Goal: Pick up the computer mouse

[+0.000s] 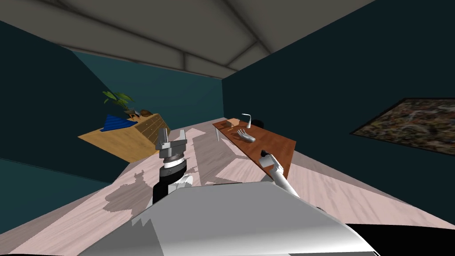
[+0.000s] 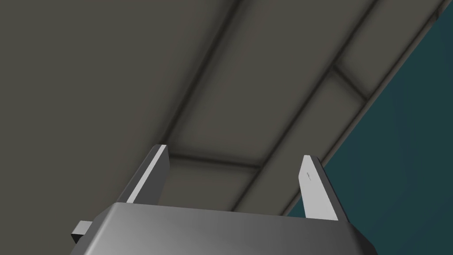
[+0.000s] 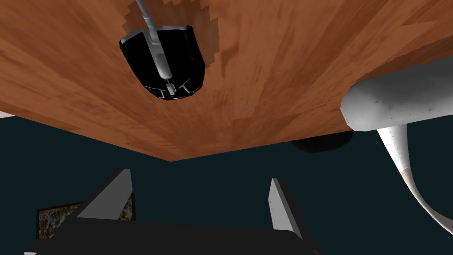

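Mouse (image 3: 186, 62): glossy black shell. Surface (image 3: 287, 66) beneath the mouse: reddish-brown wood grain, matt. Floor (image 1: 213, 164): pale wood planks.

wooden dresser (image 1: 133, 140), plant (image 1: 117, 98) on top | brown desk (image 1: 279, 144): grey hand figure (image 1: 245, 136) | wall: framed picture (image 1: 413, 122)

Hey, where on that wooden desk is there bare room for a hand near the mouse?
Bare wood lies between the mouse and the desk edge by the open right gripper, and between mouse and the white rounded object. The far end is crowded around the hand figure.
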{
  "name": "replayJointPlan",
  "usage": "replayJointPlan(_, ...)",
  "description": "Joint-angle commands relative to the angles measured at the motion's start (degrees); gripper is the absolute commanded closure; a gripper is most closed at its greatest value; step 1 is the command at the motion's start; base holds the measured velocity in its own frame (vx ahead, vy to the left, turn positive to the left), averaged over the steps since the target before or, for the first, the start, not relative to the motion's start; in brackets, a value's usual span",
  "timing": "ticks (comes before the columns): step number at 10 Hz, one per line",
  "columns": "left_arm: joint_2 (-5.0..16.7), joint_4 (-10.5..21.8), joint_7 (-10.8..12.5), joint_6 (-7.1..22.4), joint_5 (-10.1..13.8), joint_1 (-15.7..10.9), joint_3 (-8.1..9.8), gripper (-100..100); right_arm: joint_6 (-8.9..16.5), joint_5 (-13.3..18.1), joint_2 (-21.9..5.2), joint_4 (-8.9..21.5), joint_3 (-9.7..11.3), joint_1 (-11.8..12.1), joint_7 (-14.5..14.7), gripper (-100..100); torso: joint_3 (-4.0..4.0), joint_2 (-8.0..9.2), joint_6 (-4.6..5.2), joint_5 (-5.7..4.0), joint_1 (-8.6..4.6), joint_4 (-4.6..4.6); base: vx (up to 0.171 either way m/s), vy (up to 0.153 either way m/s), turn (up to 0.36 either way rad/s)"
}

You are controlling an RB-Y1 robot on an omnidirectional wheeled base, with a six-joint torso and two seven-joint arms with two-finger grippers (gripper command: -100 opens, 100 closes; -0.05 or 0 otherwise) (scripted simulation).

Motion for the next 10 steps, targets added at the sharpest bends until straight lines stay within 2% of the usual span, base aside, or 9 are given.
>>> replayJointPlan(1, 0.0, 0.0, 0.0, 0.0, 0.0, 0.0, 0.0, 0, 2.86, 0.76, -0.2, 2.52, -0.08, -1.36, 0.22, -100, 0.0, 0.0, 0.0, 0.0, 0.0, 0.0, 0.015, -0.023, 0.159)
replayJointPlan(2, 0.0, 0.0, 0.0, 0.0, 0.0, 0.0, 0.0, 0, 3.24, 0.76, -0.2, 2.52, -0.08, -1.36, 0.22, -100, -0.01, -0.01, 0.0, -0.01, -0.04, 0.0, 0.011, -0.021, 0.028)
replayJointPlan(6, 0.0, 0.0, 0.0, 0.0, 0.0, 0.0, 0.0, 0, 9.55, 1.87, -0.31, 8.43, -0.11, -4.02, 0.45, -100, 0.01, 0.02, 0.01, -0.02, -0.08, 0.0, 0.007, -0.031, 0.127)
replayJointPlan(10, 0.0, 0.0, 0.0, 0.0, 0.0, 0.0, 0.0, 0, 14.02, 1.74, 1.1, 13.83, 0.09, -4.84, 0.23, -100, 0.0, 0.01, 0.02, -0.02, -0.1, 0.0, 0.009, -0.044, 0.109)
